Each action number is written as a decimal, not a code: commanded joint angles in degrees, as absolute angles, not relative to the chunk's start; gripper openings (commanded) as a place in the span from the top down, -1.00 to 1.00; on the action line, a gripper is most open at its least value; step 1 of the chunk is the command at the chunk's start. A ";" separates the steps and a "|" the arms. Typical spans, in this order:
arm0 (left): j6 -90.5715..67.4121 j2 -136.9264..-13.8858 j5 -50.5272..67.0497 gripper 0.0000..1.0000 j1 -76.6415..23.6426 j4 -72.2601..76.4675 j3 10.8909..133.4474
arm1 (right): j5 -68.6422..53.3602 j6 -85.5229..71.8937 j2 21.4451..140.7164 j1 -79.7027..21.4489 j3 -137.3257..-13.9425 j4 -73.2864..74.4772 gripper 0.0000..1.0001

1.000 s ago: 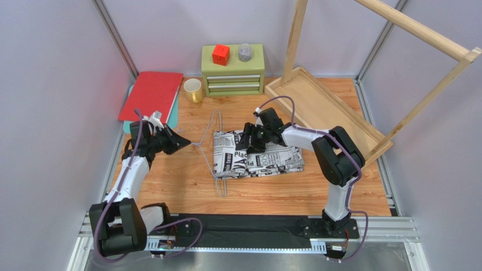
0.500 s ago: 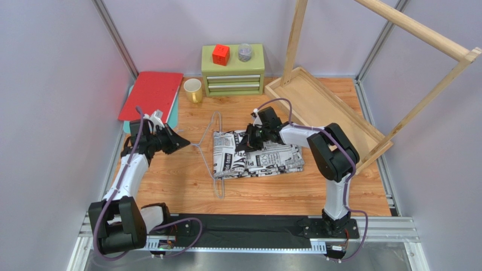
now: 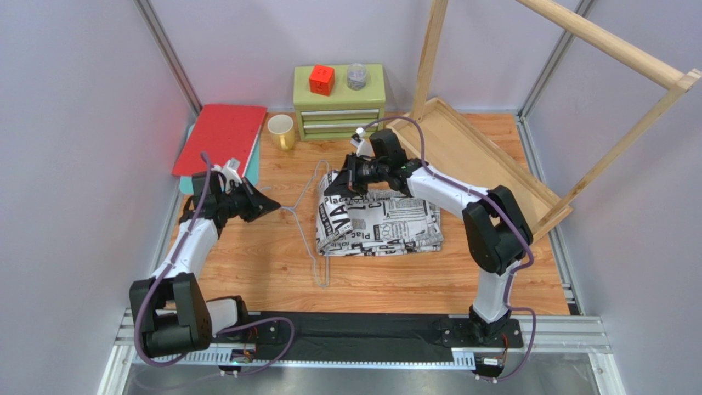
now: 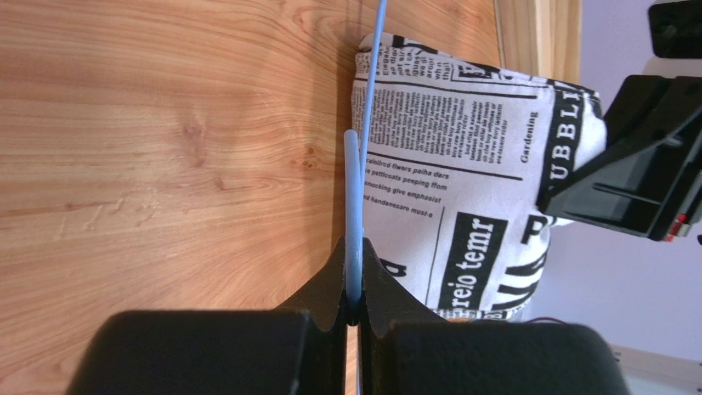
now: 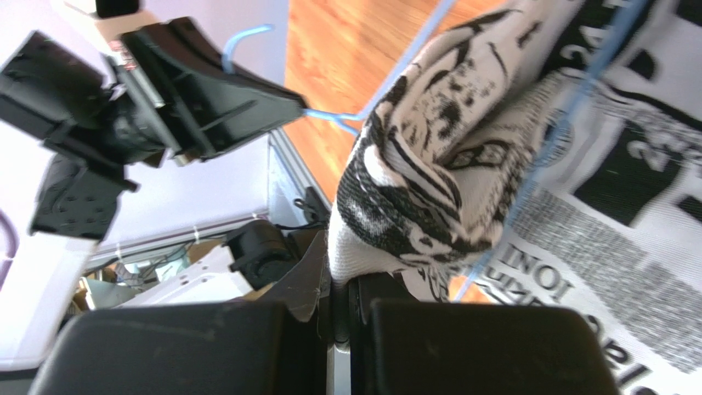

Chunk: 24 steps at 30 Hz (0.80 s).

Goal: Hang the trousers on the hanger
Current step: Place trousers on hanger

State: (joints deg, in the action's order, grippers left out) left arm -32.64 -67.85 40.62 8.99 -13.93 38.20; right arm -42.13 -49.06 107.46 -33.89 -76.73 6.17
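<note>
The newspaper-print trousers (image 3: 383, 224) lie folded in the middle of the wooden table. My right gripper (image 3: 348, 176) is shut on their back-left edge and holds that bunch of cloth (image 5: 437, 148) raised off the table. The thin blue-grey hanger (image 3: 315, 247) lies along the trousers' left side, and its wire (image 5: 568, 115) crosses the lifted cloth. My left gripper (image 3: 270, 205) is shut on the hanger's wire (image 4: 354, 206) near the hook, left of the trousers (image 4: 445, 189). In the right wrist view the left gripper (image 5: 206, 90) shows beyond the cloth.
A green drawer chest (image 3: 339, 103) with a red cube (image 3: 320, 80) stands at the back. A yellow mug (image 3: 281, 132) and a red folder (image 3: 220, 138) sit back left. A wooden rack with its tray base (image 3: 470, 160) fills the back right.
My right gripper has shut on the trousers' back-left edge and pulled it up and toward the back. The left gripper stays shut on the hanger, hardly moved.
</note>
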 commanded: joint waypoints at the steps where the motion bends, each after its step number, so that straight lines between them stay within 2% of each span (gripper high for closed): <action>1: -36.99 -70.31 42.27 1.00 6.95 -7.04 37.44 | -44.65 -53.96 103.71 -35.50 -82.44 2.73 1.00; 16: -44.38 -76.28 42.89 1.00 2.29 1.06 36.56 | -44.47 -64.69 103.54 -38.76 -93.95 -3.51 1.00; 20: -42.02 -76.03 42.18 1.00 2.90 -2.45 37.09 | -44.47 -62.93 101.96 -38.06 -91.86 -1.58 1.00; 24: -39.12 -74.45 41.58 1.00 4.30 -6.23 38.14 | -44.91 -59.08 97.74 -33.85 -83.52 1.13 1.00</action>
State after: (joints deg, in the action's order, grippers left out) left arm -42.87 -76.16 42.98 3.18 -2.20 37.15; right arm -42.15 -60.80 105.27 -37.41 -88.03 3.11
